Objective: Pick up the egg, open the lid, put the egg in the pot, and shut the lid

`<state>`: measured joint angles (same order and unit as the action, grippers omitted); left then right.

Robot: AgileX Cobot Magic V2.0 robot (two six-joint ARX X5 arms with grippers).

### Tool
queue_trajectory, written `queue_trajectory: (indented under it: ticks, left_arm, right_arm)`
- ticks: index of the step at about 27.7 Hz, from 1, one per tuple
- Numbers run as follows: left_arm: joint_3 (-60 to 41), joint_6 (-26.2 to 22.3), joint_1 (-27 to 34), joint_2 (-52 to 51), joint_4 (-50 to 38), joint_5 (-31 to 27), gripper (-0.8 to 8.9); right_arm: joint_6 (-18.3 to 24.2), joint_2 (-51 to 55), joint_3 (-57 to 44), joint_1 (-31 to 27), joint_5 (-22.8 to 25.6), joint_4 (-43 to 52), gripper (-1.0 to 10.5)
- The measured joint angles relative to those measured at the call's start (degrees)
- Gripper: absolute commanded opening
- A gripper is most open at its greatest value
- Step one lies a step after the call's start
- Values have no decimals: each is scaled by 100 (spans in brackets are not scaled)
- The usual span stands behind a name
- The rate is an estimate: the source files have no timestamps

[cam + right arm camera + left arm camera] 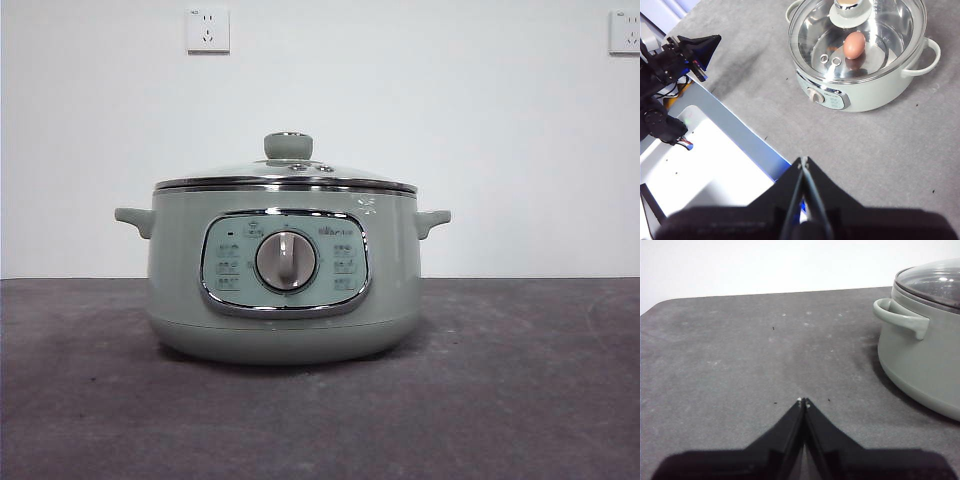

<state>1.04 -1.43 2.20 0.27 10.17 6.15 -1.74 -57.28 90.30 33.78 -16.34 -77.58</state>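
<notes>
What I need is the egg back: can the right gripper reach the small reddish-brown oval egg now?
Probably not: the egg lies inside the sage-green pot under its closed domed glass lid, which must come off first; the right gripper hangs shut.

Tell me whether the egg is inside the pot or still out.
Inside. In the right wrist view the egg shows through the glass lid, which sits closed on the pot. Both grippers are away from it.
</notes>
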Motion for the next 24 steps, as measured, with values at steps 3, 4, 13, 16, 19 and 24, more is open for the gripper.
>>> queue_trajectory:
  ticks: [3, 4, 13, 16, 19, 24]
  left_arm:
    - [0, 0, 0, 0, 0, -2, -3]
    - [0, 0, 0, 0, 0, 0, -4]
    - [0, 0, 0, 0, 0, -2, -4]
    - [0, 0, 0, 0, 0, -2, -4]
    - [0, 0, 0, 0, 0, -2, -4]
    - [0, 0, 0, 0, 0, 0, -4]
  right_arm:
    - [31, 2, 0, -11, 4, 0, 1]
    - [131, 28, 0, -79, 7, 2, 1]
    - [866, 2103, -1615, -2391, -426, 2813, 1]
    - [953, 2693, -2608, -2638, -428, 3775, 1]
    - [946, 3270, -3670, -2756, -452, 4780, 1]
    - [739, 4041, -5274, -2813, -450, 5845, 1]
